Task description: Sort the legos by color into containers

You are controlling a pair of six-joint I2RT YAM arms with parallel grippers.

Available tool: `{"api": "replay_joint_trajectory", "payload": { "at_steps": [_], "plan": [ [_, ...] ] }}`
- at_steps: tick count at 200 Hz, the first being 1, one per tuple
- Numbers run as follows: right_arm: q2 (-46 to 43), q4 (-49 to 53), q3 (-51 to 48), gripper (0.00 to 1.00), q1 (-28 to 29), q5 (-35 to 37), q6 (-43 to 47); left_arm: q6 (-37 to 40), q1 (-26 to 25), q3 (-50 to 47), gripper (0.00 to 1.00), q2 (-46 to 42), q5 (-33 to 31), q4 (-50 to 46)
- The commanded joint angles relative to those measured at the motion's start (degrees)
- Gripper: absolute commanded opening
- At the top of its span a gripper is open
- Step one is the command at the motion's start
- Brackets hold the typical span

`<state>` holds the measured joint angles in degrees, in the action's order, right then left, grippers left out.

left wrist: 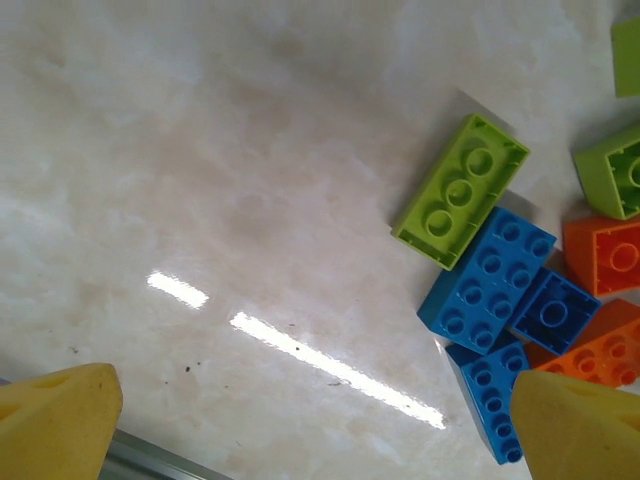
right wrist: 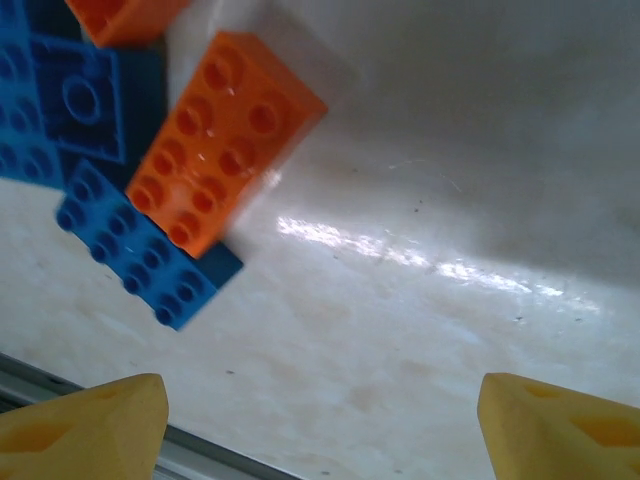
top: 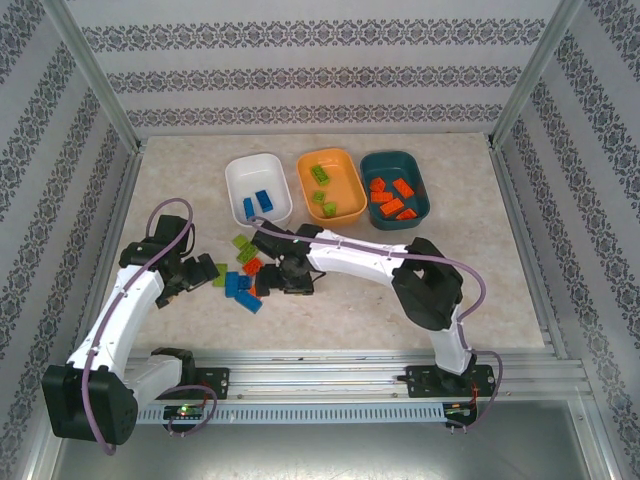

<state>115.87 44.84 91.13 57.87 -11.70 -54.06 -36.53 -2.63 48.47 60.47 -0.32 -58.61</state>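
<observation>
The sort looks roughly half done. The white dish (top: 240,172) holds two blue bricks, the orange dish (top: 342,186) three lime ones, and the dark teal dish (top: 396,165) about four orange ones. A mixed heap of legos (top: 245,272), some eight, is left on the tabletop (top: 450,225) between the two grippers.

The left gripper (left wrist: 315,428) is spread fully and holds nothing. Ahead of its right-side fingertip (left wrist: 580,425) a lime green brick (left wrist: 460,190) touches a broad blue brick (left wrist: 487,280).

The right gripper (right wrist: 325,425) also gapes empty. An orange eight-stud brick (right wrist: 225,140) overlaps a long blue brick (right wrist: 145,255) beyond its left-side fingertip (right wrist: 85,425).

The bricks are glossy, hard, studded rectangles. The fingertips are matte yellow wedges. The tabletop is polished marbled beige.
</observation>
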Motion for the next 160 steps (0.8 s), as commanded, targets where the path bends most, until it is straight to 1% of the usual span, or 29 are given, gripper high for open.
{"api": "replay_joint_trajectory", "payload": {
  "at_steps": [1,43,60,160],
  "plan": [
    [3.1,3.5,4.9,0.81,-0.5,-0.9,-7.9,-1.2,-0.2,1.6,1.0,-0.7,-2.9,-3.6],
    [9.8,11.8,14.9,0.8,-0.5,0.9,-9.0,-1.6,-0.3,1.7,1.0,-1.6,-4.1,-3.8],
    [11.8,13.7,16.9,0.79,-0.5,1.5,-8.9,-1.6,-0.3,1.7,1.0,-1.7,-4.6,-4.1],
    [16.9,14.7,22.2,0.78,-0.6,1.9,-10.1,-0.5,-0.3,1.8,1.0,-1.2,-4.2,-3.7]
  ]
}}
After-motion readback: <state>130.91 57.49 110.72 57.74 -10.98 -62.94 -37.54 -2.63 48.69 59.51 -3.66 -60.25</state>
